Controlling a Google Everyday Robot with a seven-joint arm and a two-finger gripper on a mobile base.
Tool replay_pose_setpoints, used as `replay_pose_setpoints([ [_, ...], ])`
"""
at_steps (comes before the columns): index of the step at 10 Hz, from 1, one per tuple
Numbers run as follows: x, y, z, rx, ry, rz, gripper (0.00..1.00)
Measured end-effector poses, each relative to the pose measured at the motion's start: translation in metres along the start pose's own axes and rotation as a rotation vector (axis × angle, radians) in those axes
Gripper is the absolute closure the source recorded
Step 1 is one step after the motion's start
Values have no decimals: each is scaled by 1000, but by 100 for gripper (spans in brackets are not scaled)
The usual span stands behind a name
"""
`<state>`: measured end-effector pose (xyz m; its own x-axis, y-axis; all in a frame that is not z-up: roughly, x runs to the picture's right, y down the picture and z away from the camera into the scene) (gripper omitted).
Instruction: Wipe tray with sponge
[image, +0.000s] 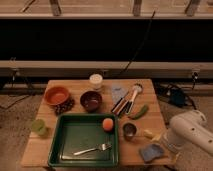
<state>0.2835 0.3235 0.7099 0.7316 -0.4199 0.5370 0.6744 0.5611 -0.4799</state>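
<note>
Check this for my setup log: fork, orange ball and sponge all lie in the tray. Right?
No. The camera view shows the sponge on the table, right of the tray; fork and ball do lie in it. The hand hangs just right of the sponge.

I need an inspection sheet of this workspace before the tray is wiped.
Surface: wooden table, crowded.
Job's things: green tray near front edge, holding a fork and an orange ball; sponge right of it, on the table.
Clutter: orange bowl, brown bowl, green cup, white jar, metal cup, utensils.
End effector: at the table's right edge, beside the sponge, open, holding nothing.
Cables: black cable behind the table.
Surroundings: dark wall, metal rail.
</note>
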Motion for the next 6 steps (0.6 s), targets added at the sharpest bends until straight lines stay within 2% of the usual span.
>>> replay_pose_setpoints([
  [6, -4, -13, 20, -33, -17, -16, 27],
])
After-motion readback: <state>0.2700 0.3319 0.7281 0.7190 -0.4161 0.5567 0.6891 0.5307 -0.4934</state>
